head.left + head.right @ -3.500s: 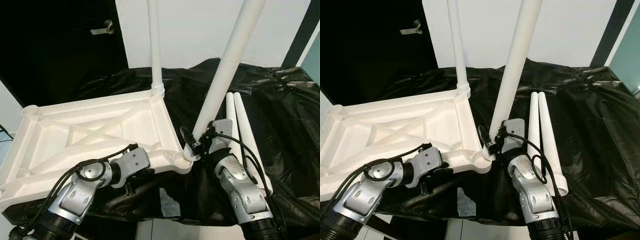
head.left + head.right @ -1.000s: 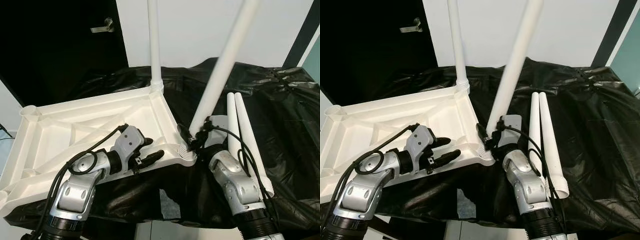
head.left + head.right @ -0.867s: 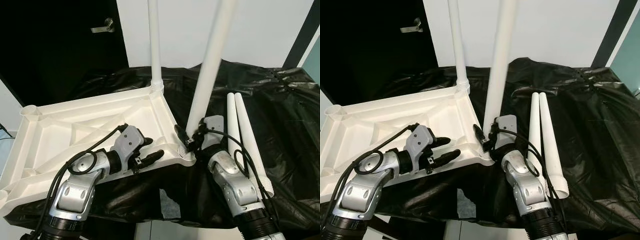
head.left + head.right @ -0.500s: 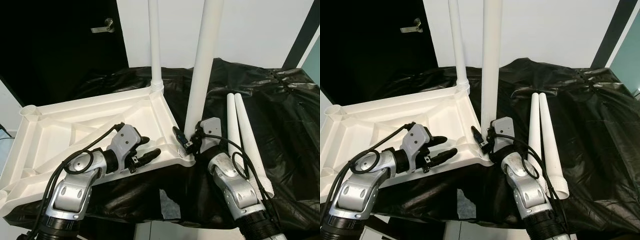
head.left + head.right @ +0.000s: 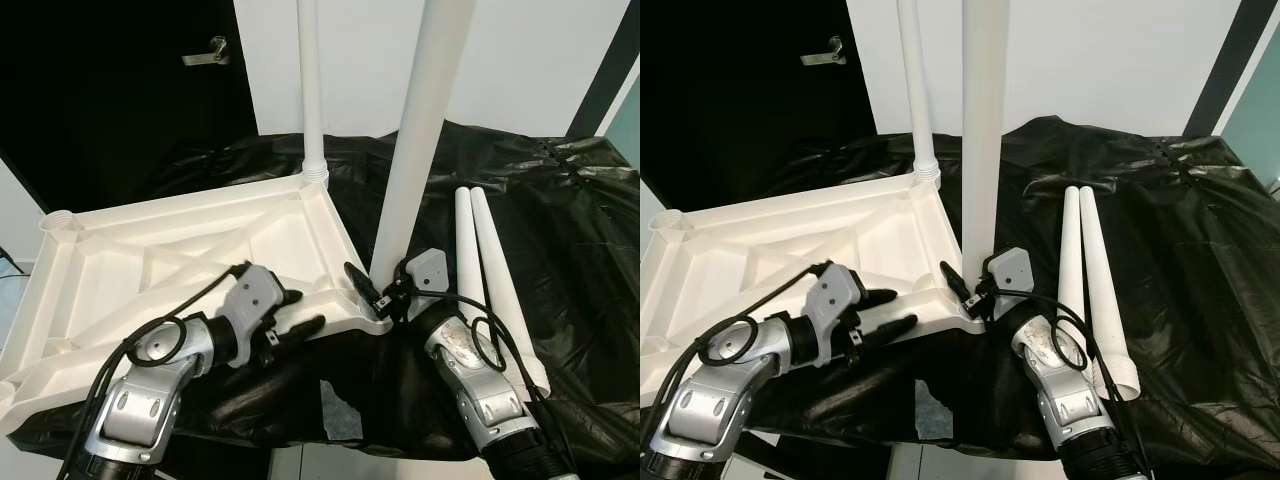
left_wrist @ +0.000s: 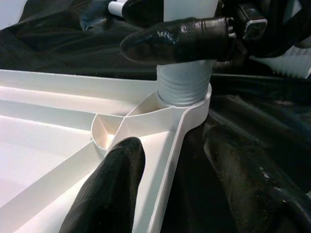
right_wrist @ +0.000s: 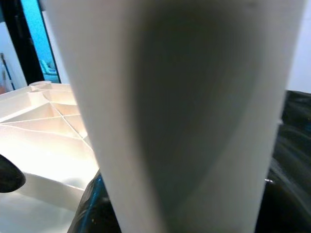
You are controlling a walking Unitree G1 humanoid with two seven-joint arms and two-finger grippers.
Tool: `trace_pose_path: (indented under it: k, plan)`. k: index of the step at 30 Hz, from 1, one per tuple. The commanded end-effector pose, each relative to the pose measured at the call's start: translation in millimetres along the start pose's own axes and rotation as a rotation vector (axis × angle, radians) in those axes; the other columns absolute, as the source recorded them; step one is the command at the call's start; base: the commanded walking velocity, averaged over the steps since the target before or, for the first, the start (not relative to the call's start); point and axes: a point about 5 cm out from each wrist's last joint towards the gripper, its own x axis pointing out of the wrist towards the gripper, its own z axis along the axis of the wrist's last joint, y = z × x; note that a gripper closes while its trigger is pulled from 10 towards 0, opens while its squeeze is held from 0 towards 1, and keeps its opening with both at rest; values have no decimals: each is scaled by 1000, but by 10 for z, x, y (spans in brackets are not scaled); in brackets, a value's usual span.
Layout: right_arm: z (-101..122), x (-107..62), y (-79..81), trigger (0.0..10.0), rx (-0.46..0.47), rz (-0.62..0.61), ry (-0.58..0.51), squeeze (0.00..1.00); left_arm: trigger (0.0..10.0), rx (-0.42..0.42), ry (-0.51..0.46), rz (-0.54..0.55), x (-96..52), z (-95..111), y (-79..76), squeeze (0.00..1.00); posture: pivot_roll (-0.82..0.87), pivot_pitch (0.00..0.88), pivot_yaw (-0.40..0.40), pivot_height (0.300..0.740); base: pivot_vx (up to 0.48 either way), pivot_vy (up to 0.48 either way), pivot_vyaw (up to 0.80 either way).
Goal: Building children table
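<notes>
The white children's tabletop (image 5: pixel 150 255) lies upside down on a black sheet. One white leg (image 5: pixel 310 90) stands upright in its far right corner. My right gripper (image 5: pixel 378 290) is shut on the base of a second leg (image 5: pixel 415 150), which stands nearly upright with its threaded end (image 6: pixel 184 87) in the near right corner socket. In the right wrist view this leg (image 7: pixel 184 111) is very close. My left gripper (image 5: pixel 298 312) is open, one finger inside the tabletop's near rim (image 6: pixel 160 160) and one outside it, just left of that socket. Two loose legs (image 5: pixel 490 270) lie side by side on the right.
The black sheet (image 5: pixel 570 230) covers the work surface, crumpled at the back and hanging over the front edge. A black door with a metal handle (image 5: pixel 205 55) stands at back left, next to a white wall (image 5: pixel 540 60).
The leg in my right gripper has swung from leaning right to nearly upright in the corner socket. My left gripper came out from under the near edge and now straddles the rim.
</notes>
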Motion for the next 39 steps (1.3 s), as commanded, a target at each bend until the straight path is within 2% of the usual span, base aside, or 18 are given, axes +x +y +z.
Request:
trace_pose_path:
  k: [1,6,10,20,28,30,32,33,36,38,39]
  plan:
    - [-309,-154,38,10000,41,22,146,0,10000,-2,8,-10,-15,2,-19,0,35,0,32,740,0,0,0]
    - [-348,-167,41,10000,59,45,150,0,10000,-3,12,-14,-21,1,-28,0,40,0,30,740,0,0,0]
    - [-395,-154,-12,10000,122,23,181,0,10000,-2,18,-7,-35,4,-22,0,41,0,29,740,0,0,0]
    - [-422,-117,-110,10000,154,19,236,0,10000,4,22,-4,-36,10,-13,0,39,0,28,740,0,0,0]
    - [-436,-123,-85,10000,125,87,249,0,10000,4,23,1,-42,14,-4,0,40,0,27,740,0,0,0]
    - [-444,-123,-76,10000,182,84,252,0,10000,6,23,5,-47,17,2,0,42,0,25,740,0,0,0]
    - [-444,-122,-77,10000,186,84,252,0,10000,7,23,5,-48,17,2,0,42,0,25,740,0,0,0]
    - [-440,-127,-65,10000,150,102,250,0,10000,7,23,6,-49,16,2,0,42,0,26,740,0,0,0]
    - [-437,-130,-56,10000,124,116,248,0,10000,7,23,6,-49,15,2,0,41,0,26,740,0,0,0]
    - [-439,-147,-4,10000,43,166,248,0,10000,8,23,6,-50,16,4,0,40,0,26,740,0,0,0]
    - [-439,-147,-4,10000,43,166,248,0,10000,8,23,6,-50,16,4,0,40,0,26,740,0,0,0]
